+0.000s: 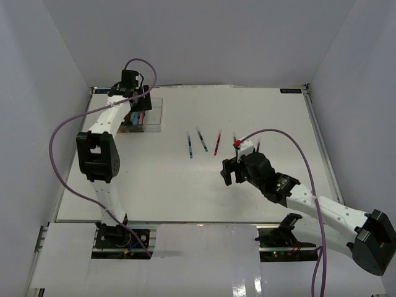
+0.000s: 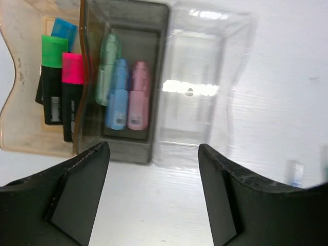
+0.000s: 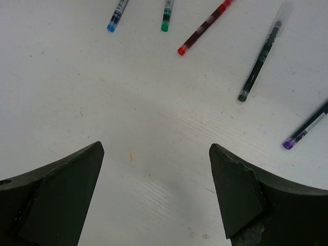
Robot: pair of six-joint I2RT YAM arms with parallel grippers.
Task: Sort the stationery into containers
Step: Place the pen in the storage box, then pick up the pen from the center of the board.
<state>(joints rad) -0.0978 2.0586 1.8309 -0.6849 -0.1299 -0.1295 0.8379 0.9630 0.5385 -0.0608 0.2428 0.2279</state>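
Note:
Three joined bins stand at the table's far left (image 1: 147, 115). In the left wrist view the amber bin (image 2: 23, 136) holds black highlighters with green (image 2: 53, 50), pink (image 2: 73, 68) and blue (image 2: 64, 27) caps. The dark grey bin (image 2: 128, 149) holds mint (image 2: 108, 55), blue (image 2: 118, 97) and pink (image 2: 138, 97) pastel pieces. The clear bin (image 2: 197, 120) holds nothing. My left gripper (image 2: 154, 164) is open and empty above the bins. Thin pens lie mid-table: blue (image 3: 117, 15), green (image 3: 166, 14), red (image 3: 204, 26), black (image 3: 260, 60), purple (image 3: 306, 129). My right gripper (image 3: 156, 164) is open and empty, near side of the pens.
White walls enclose the table on the left, back and right. In the top view the pens lie in a row (image 1: 202, 141) between the bins and my right gripper (image 1: 232, 173). Purple cables loop over both arms.

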